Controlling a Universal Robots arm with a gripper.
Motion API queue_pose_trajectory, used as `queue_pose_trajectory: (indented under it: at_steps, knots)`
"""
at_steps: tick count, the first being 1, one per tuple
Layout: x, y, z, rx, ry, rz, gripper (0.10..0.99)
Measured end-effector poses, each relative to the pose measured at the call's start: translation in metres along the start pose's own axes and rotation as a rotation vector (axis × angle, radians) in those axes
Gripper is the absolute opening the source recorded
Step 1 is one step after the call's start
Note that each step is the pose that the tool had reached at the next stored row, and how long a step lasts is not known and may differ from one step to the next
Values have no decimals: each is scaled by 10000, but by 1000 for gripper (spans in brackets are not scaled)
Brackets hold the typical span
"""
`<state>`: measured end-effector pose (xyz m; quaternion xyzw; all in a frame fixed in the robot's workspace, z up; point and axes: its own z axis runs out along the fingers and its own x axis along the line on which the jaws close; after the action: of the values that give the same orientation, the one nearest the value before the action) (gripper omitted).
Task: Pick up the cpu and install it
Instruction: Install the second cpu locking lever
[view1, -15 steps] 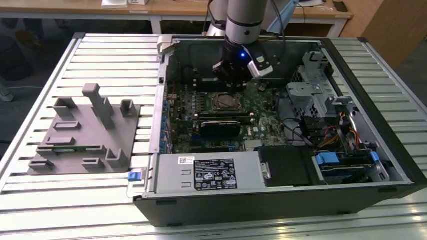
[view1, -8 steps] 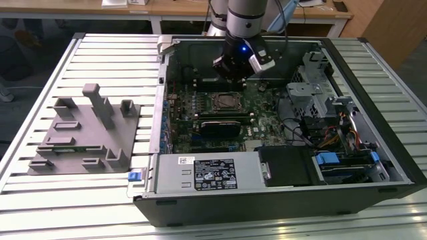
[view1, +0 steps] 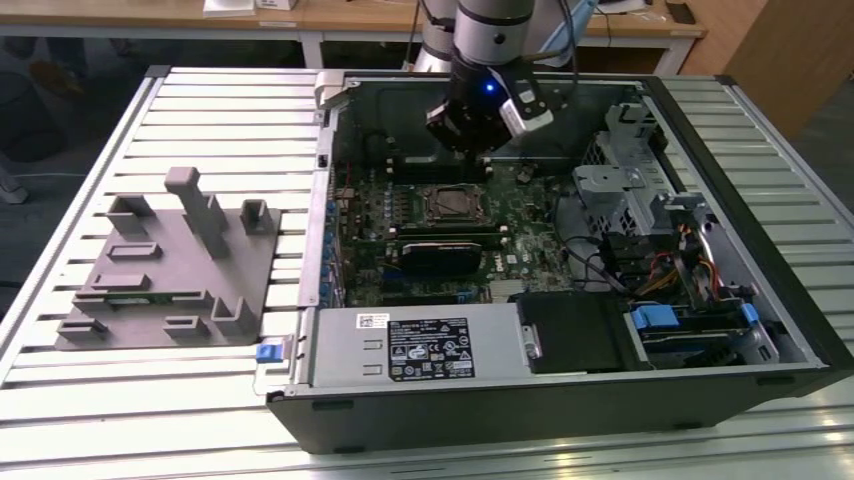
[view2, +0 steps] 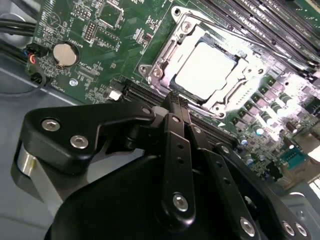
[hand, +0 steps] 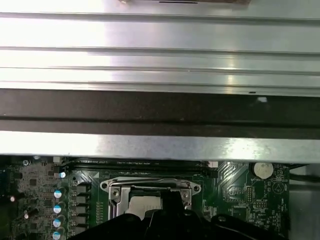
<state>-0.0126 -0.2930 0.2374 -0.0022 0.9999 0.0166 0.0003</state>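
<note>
The cpu (view2: 205, 70) is a silvery-white square lying flat inside the metal-framed socket (view2: 162, 60) on the green motherboard; its pale top also shows in the first wrist view (hand: 141, 205). My gripper (view2: 179, 101) hangs just above the board beside the socket, its two black fingers pressed together with nothing between them. In the exterior view the gripper (view1: 470, 148) hovers inside the open computer case, a little behind the socket (view1: 450, 203). The cpu's underside is hidden.
A grey tray (view1: 167, 270) with upright posts lies on the slatted table at the exterior view's left. Inside the case are a power supply (view1: 414, 345), a drive cage (view1: 627, 190) with cables, memory slots (view2: 280, 25) and a coin battery (view2: 65, 54). The case wall (hand: 160, 107) stands close by.
</note>
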Motion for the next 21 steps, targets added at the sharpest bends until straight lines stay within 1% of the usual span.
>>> queue_pose_trajectory:
  at_steps: [7,11,14,16,21]
  knots:
    - [0,3,-131,1,10,1,106]
    - [0,-1,-227,1,11,-1,106]
    - [0,-19,-247,0,10,0,106]
    - [1,-51,-248,2,11,0,106]
    - [2,-194,-252,1,12,0,106]
